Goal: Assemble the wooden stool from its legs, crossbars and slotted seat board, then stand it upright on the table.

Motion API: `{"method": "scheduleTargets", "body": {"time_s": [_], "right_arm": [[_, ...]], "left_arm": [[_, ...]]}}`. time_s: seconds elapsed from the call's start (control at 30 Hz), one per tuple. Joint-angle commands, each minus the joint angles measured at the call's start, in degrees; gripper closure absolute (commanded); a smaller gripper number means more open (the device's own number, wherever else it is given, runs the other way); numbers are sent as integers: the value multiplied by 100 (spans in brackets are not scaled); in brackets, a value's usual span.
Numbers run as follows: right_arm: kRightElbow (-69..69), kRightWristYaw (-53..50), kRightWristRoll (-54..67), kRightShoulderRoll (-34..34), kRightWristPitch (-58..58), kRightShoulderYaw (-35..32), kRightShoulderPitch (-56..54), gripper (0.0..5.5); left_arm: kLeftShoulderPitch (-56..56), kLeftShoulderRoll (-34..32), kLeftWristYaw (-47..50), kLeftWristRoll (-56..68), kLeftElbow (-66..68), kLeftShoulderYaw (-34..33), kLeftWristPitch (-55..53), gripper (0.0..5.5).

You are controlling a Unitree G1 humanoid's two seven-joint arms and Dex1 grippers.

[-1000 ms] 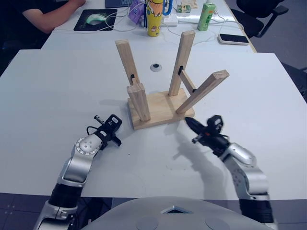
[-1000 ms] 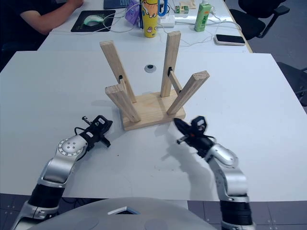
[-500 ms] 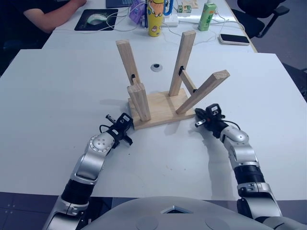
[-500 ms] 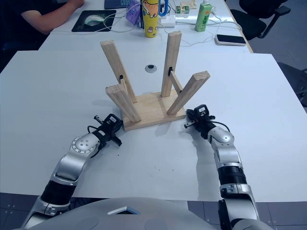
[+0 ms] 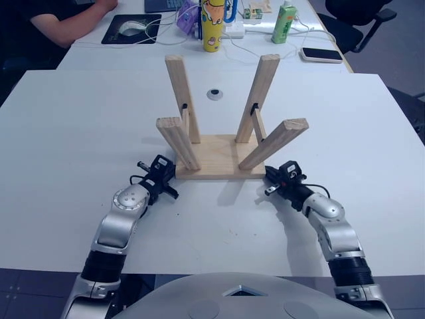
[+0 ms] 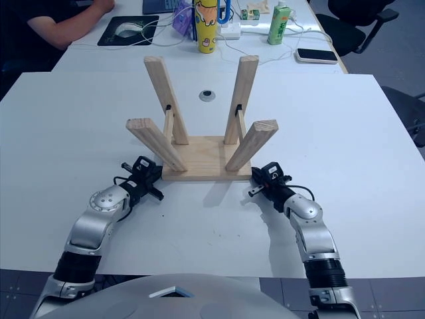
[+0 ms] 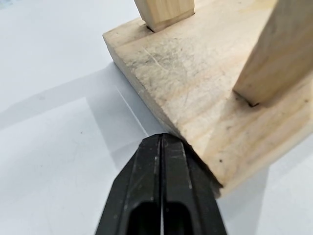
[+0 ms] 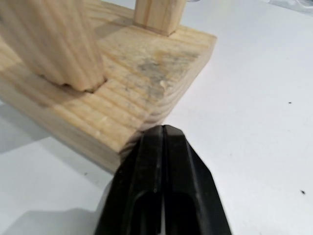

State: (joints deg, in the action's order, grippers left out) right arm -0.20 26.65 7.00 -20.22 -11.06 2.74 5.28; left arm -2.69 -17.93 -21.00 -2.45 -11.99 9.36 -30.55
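Observation:
The wooden stool lies upside down on the white table, its slotted seat board (image 5: 216,158) flat and its legs pointing up and outward. Two far legs (image 5: 182,100) (image 5: 262,96) stand tall, and two near legs (image 5: 176,141) (image 5: 275,143) splay outward. Short crossbars (image 5: 255,121) join the legs on each side. My left gripper (image 5: 171,175) is shut, its tip against the board's near left corner (image 7: 195,147). My right gripper (image 5: 269,175) is shut too, its tip touching the near right corner (image 8: 117,127).
A small round black-and-grey disc (image 5: 214,94) lies on the table behind the stool. The far desk carries a yellow cup (image 5: 214,25), a green carton (image 5: 284,21), a phone (image 5: 322,54) and a mouse on a pad (image 5: 129,26). A person's arm rests there.
Both grippers moved in from the open table to the seat board's near corners. The stool turned and now sits square to the table's front edge.

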Motion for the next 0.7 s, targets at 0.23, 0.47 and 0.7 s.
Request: {"method": "scheduleTargets", "body": {"time_s": [0.23,0.47,0.7], "right_arm": [[-531,-287,-100,206,-689,319,459,549],[-1023,115,299,191,-1236,562,315,549],[-2065,507,1060,143,-1873,776,240,549]], "left_arm": [[-478,-124,-46,-41,-89,363,-545,550],[-160,44,-637,612,-561,615,-914,550],[201,177,-885,1441,-1489,362,-1624,550]]}}
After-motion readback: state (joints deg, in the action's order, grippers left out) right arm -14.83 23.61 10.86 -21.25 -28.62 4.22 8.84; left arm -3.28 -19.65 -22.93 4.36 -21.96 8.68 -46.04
